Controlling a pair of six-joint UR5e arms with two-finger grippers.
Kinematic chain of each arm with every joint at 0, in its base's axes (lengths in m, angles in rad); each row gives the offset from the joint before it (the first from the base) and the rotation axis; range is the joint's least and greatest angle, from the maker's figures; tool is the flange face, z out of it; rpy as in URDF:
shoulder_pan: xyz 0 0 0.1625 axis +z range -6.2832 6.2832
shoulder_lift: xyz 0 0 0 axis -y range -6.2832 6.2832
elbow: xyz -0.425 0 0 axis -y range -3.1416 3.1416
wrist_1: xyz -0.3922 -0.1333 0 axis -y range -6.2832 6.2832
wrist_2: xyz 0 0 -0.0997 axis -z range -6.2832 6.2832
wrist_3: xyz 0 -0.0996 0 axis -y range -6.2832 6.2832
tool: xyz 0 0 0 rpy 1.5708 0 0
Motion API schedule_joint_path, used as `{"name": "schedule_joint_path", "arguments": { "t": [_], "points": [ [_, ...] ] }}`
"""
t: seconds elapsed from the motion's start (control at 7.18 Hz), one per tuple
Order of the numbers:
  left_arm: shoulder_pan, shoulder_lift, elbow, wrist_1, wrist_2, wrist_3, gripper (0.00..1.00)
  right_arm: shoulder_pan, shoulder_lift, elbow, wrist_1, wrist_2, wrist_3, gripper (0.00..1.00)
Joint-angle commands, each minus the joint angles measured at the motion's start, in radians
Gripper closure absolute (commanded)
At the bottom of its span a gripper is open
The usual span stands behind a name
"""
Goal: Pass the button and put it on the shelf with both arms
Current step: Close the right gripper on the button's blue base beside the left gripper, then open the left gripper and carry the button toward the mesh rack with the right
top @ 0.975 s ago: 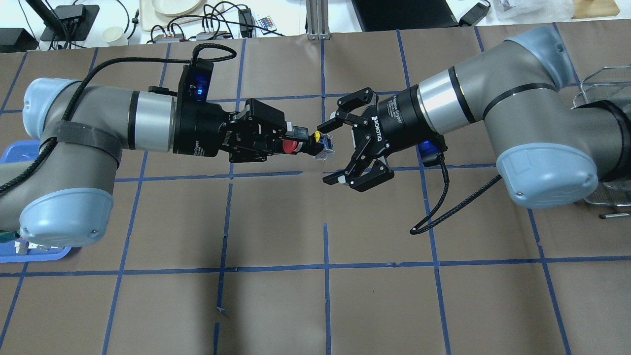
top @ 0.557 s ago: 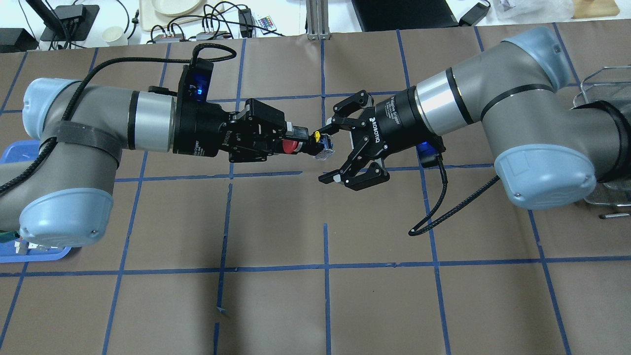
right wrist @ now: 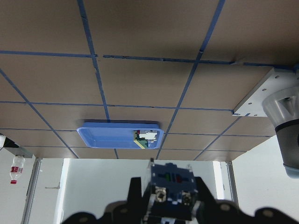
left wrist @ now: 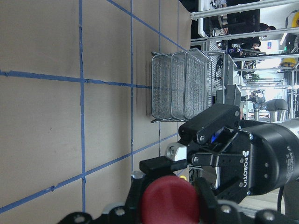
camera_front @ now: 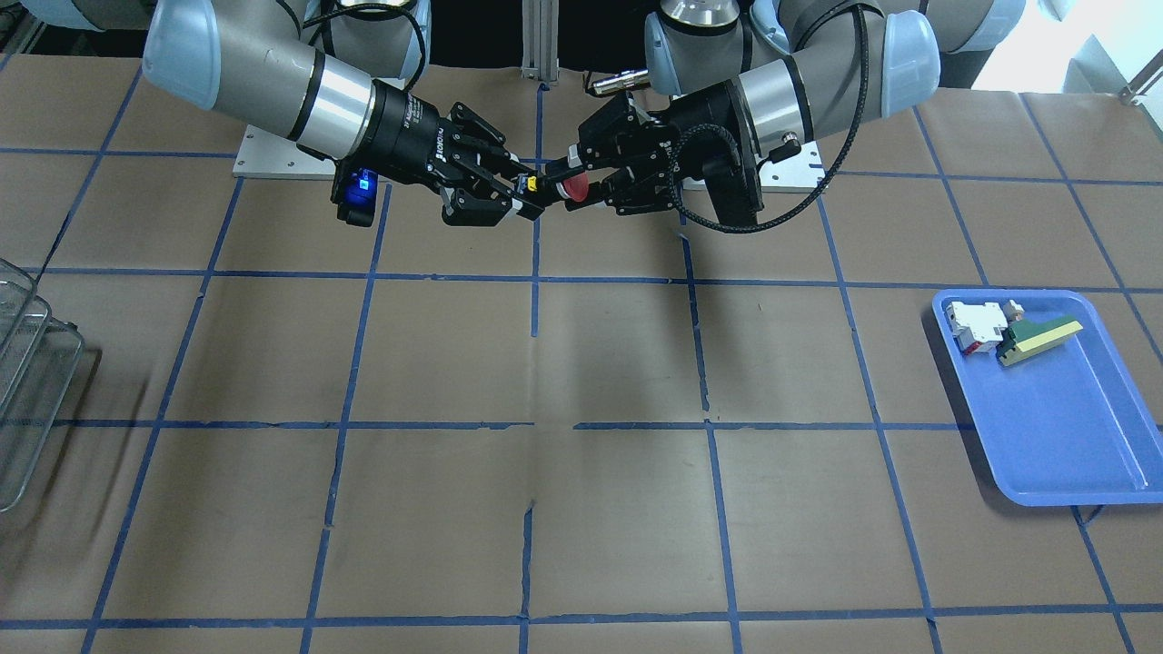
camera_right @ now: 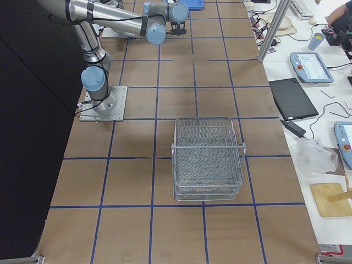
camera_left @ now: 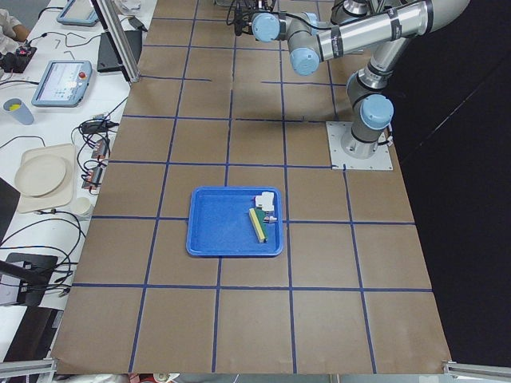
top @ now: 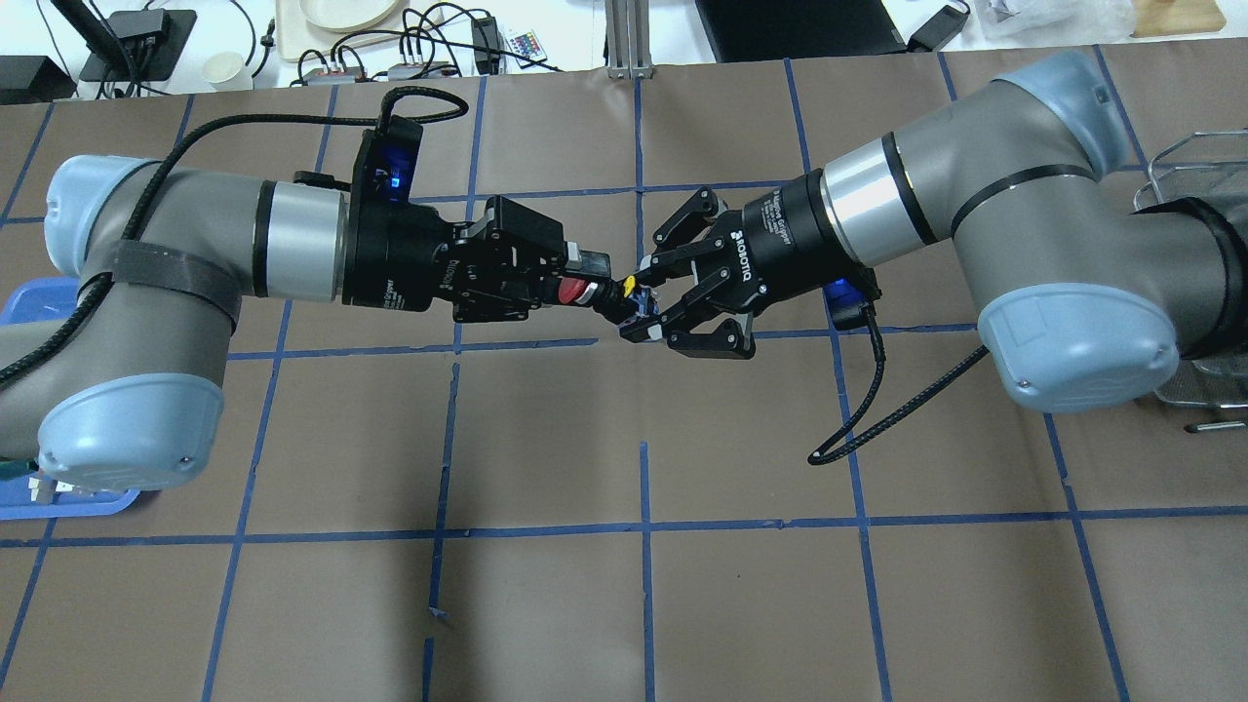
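Observation:
The button (top: 577,290), with a red cap, black body and clear base, hangs in mid-air over the table's middle. My left gripper (top: 582,285) is shut on its cap end; the red cap fills the bottom of the left wrist view (left wrist: 170,200). My right gripper (top: 639,300) faces it from the right, its fingers closed against the base end, which shows between them in the right wrist view (right wrist: 170,193). In the front view both grippers meet at the button (camera_front: 572,188). The wire-mesh shelf (camera_right: 209,159) stands at the table's right end, far from both grippers.
A blue tray (camera_front: 1063,436) on the robot's left side holds a white-and-red block (camera_front: 972,325) and a green-and-yellow wedge (camera_front: 1036,338). The shelf's edge shows behind the right arm (top: 1185,161). A black cable (top: 858,409) loops under the right wrist.
My right gripper has moved left onto the button's base and its wide-open fingers have closed in on it. The left arm and the button have stayed still.

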Motion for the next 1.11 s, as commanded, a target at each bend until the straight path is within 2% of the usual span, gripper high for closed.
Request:
{"name": "schedule_joint_path", "arguments": {
  "t": [0.0, 0.14, 0.28, 0.7, 0.84, 0.98],
  "points": [
    [-0.001, 0.0, -0.018, 0.017, 0.0, -0.002, 0.81, 0.0, 0.003, -0.003, -0.001, 0.0, -0.004, 0.91],
    [0.0, 0.0, -0.016, 0.017, 0.002, -0.026, 0.13, -0.002, 0.003, -0.005, -0.001, 0.0, -0.004, 0.92],
    [-0.001, 0.001, -0.016, 0.017, 0.0, -0.056, 0.01, -0.002, 0.003, -0.006, -0.001, 0.0, -0.004, 0.92],
    [-0.001, 0.003, -0.013, 0.017, -0.003, -0.073, 0.01, -0.011, 0.003, -0.008, -0.001, -0.003, -0.007, 0.95],
    [0.0, 0.003, -0.003, 0.017, 0.008, -0.071, 0.0, -0.021, 0.003, -0.009, -0.001, -0.039, -0.023, 0.95],
    [0.023, 0.001, 0.005, 0.015, 0.014, -0.066, 0.0, -0.038, -0.002, -0.017, 0.001, -0.148, -0.1, 0.95]
  ]
}}
